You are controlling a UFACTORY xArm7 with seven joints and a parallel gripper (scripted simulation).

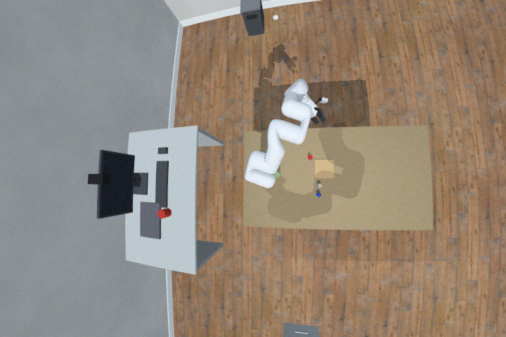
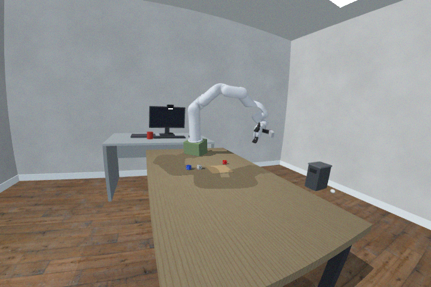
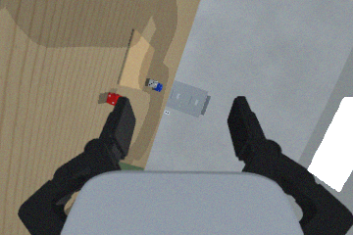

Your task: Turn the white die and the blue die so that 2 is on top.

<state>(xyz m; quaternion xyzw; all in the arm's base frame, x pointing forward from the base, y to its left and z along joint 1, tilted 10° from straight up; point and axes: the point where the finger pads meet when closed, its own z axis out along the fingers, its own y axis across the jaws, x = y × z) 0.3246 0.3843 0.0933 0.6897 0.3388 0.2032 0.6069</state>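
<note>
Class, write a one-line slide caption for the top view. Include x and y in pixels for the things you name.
The claw [image 1: 320, 115] hangs open beyond the table's edge, while red [image 1: 310, 156], white [image 1: 320, 184] and blue [image 1: 318, 194] dice lie off the mat [image 1: 323, 166].

The white, smooth, many-jointed robot arm [image 1: 287, 133] [image 2: 234, 91] arches up from its foot, and its rounded white forearm and wrist section [image 1: 296, 109] [image 2: 258, 109] slopes down to the end effector, lying above it. The black two-fingered gripper [image 1: 318, 115] [image 2: 255, 133] [image 3: 180, 108] is wide open, holding nothing, its two dark fingers well apart on opposite sides of the grip centre. It is tilted rather than pointing straight down. Beside the fingers, a small pale block on a black bracket [image 1: 323, 100] [image 2: 271, 134] juts out sideways.
</note>
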